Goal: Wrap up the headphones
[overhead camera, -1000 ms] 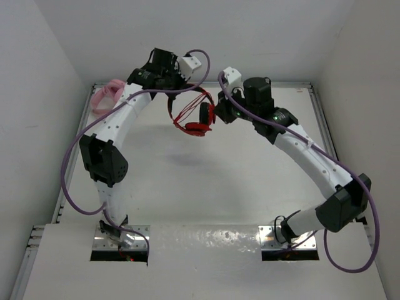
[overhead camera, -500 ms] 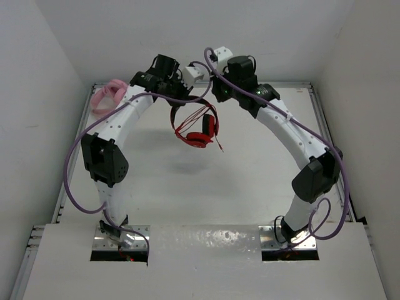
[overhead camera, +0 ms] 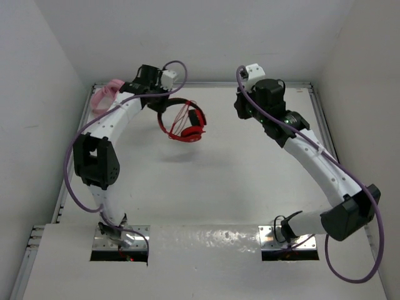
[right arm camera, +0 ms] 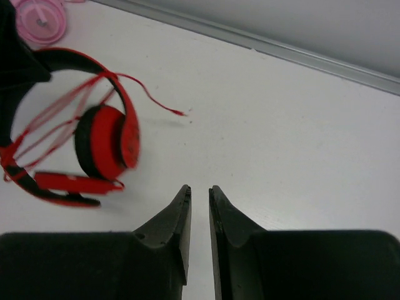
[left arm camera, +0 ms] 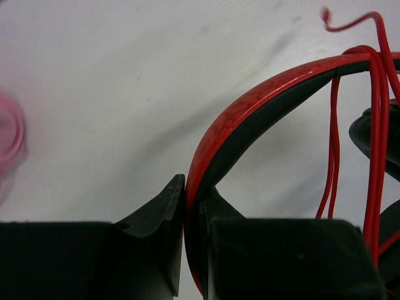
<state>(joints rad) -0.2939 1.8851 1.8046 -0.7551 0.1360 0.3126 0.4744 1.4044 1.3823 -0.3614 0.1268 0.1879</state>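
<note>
My left gripper [left arm camera: 192, 203] fingers clamped on headphones [overhead camera: 189, 132] headband [left arm camera: 250, 106]; right gripper [right arm camera: 199, 197] fingers almost together, empty. I judge wrap about done; next, set headphones down by the pink set.

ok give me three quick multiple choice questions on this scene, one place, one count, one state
1. Where do the pink headphones lie? A far left corner of the table B right edge C between the arm bases
2. How many headphone sets show? A one B two C three
3. The left gripper is: A open B shut on the red headphones C shut on the pink set

A, the top view shows them there; B, pink plus red; B, its fingers pinch the red band.
</note>
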